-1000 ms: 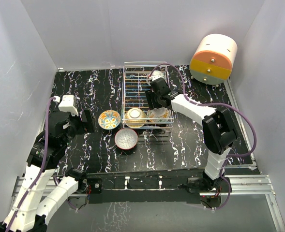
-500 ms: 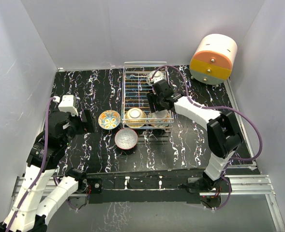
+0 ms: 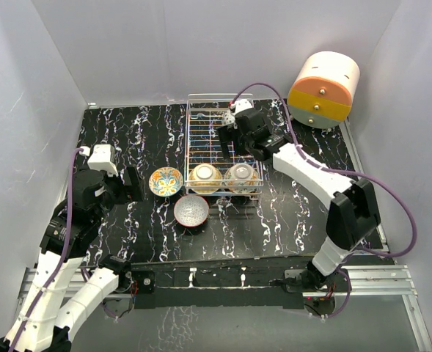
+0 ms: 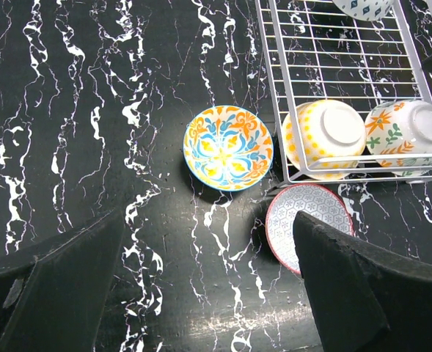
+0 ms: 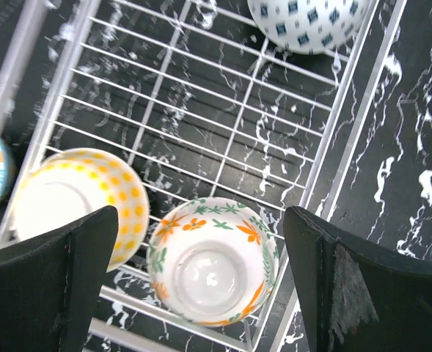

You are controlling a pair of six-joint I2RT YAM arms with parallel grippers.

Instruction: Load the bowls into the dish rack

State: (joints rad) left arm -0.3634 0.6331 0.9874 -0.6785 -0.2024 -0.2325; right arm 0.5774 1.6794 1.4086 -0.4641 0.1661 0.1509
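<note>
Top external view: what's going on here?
The right gripper hovers open above the silver wire dish rack. Three ceramic bowls sit upside down inside: a yellow-dotted bowl, an orange-and-green floral bowl and a blue-patterned white bowl at the far end. A yellow-and-teal bowl and a red-rimmed bowl are on the black marbled table, near the open left gripper.

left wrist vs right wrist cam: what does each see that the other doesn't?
Left wrist only: the red-rimmed bowl upright on the table just outside the rack, and the orange-and-blue flower bowl whole. The right wrist catches only a sliver of that one at its left edge. Right wrist only: most of the blue-dotted bowl at the rack's other end, which the left wrist crops to a scrap. Both: the yellow-dotted bowl and the orange-leaf bowl, bottoms up, side by side in the rack.
</note>
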